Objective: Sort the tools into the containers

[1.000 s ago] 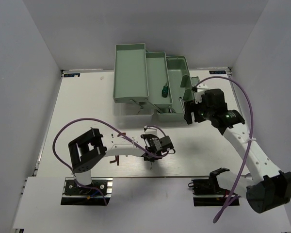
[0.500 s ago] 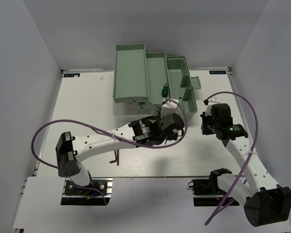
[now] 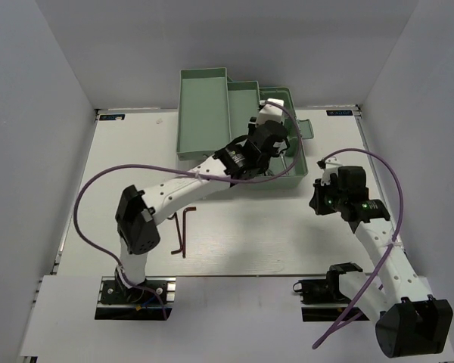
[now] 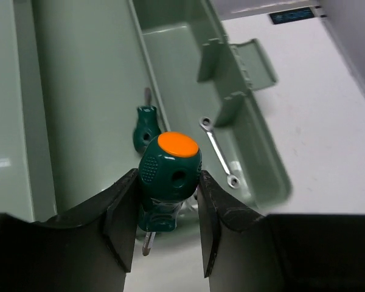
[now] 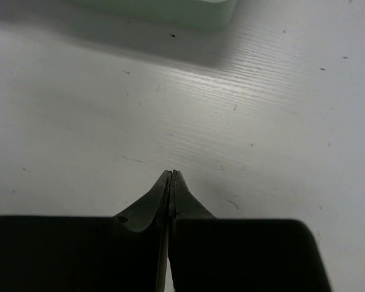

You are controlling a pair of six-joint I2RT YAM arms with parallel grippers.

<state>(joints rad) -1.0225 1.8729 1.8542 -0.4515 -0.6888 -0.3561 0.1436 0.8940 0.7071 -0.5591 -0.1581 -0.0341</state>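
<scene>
My left gripper (image 4: 167,182) is shut on a stubby green screwdriver (image 4: 169,167) with an orange cap, holding it over the near end of the toolbox's middle compartment (image 4: 79,91). In that compartment lies a second green screwdriver (image 4: 146,125). A slim silver wrench (image 4: 219,152) rests in the right compartment (image 4: 182,61). From above, the left gripper (image 3: 271,142) reaches over the mint-green toolbox (image 3: 204,113). Two dark hex keys (image 3: 185,231) lie on the table near the left arm. To the right of the box, my right gripper (image 5: 172,174) is shut and empty above the bare table.
The toolbox's mint-green handle part (image 4: 255,61) sticks out on its right side. A corner of the box (image 5: 170,12) shows at the top of the right wrist view. The left arm's purple cable (image 3: 98,193) loops over the table's left half.
The left arm swung from the table's middle up to the toolbox, carrying the screwdriver. The right gripper pulled back from the box toward the near right and shut.
</scene>
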